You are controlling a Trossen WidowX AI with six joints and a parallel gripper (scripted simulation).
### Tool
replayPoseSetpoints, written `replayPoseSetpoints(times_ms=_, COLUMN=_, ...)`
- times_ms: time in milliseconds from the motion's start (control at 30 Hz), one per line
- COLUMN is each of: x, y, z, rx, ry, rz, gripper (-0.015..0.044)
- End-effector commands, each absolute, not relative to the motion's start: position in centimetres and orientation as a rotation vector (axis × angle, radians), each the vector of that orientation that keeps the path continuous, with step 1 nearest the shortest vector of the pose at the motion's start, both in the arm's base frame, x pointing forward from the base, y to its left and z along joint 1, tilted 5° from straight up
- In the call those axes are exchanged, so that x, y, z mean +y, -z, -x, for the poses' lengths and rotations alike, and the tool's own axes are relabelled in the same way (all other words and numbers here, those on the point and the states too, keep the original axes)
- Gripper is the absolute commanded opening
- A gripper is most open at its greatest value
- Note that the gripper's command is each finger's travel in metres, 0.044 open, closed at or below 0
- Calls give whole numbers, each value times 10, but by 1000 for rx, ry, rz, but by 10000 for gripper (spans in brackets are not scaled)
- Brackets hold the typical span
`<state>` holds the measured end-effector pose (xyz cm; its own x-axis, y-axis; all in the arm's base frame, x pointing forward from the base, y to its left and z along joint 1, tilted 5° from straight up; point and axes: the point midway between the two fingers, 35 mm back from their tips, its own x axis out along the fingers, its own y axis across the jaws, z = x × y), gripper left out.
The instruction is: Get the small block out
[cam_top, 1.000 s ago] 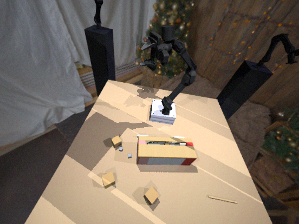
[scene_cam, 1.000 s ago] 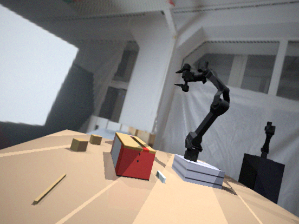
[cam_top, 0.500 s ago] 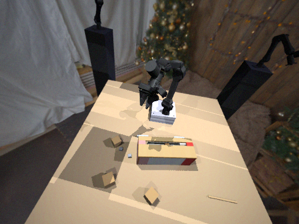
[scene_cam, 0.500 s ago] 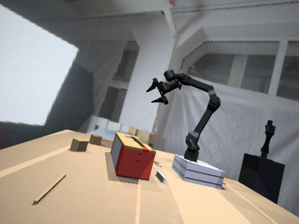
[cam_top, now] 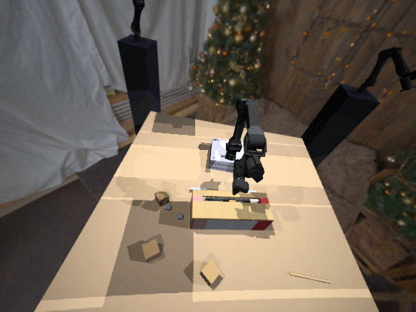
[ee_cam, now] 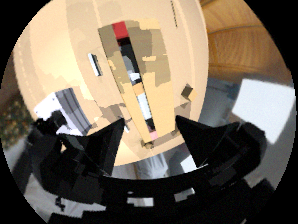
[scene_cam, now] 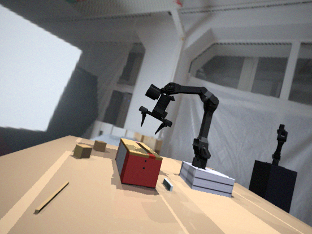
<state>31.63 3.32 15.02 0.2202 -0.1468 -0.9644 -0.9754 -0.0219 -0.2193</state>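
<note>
The box (cam_top: 226,224) (scene_cam: 139,169) (ee_cam: 109,39) stands in the middle of the table, with a tan top, a grey front and a red end on the right. A long narrow slot (cam_top: 234,199) runs along its top. I cannot make out the small block inside it. My gripper (cam_top: 241,188) (scene_cam: 151,125) (ee_cam: 150,119) is open and empty. It hangs above the box's top, fingers pointing down, and does not touch it.
Two tiny grey blocks (cam_top: 168,206) (cam_top: 180,216) lie left of the box. Three brown cubes (cam_top: 162,197) (cam_top: 151,249) (cam_top: 211,272) sit left and in front. A thin stick (cam_top: 310,277) (scene_cam: 52,196) lies front right. A small pale slab (scene_cam: 168,184) lies behind the box, before the arm's white base (cam_top: 220,156) (scene_cam: 206,179).
</note>
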Motion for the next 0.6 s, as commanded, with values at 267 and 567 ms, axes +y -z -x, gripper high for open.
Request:
replayPoseSetpoints(times_ms=267, x=90, y=-86, z=-264, rx=1357, ry=-1168, rz=1701, gripper=400)
replayPoseSetpoints(times_ms=567, x=90, y=-77, z=-265, rx=1356, ry=-1168, rz=1701, gripper=400)
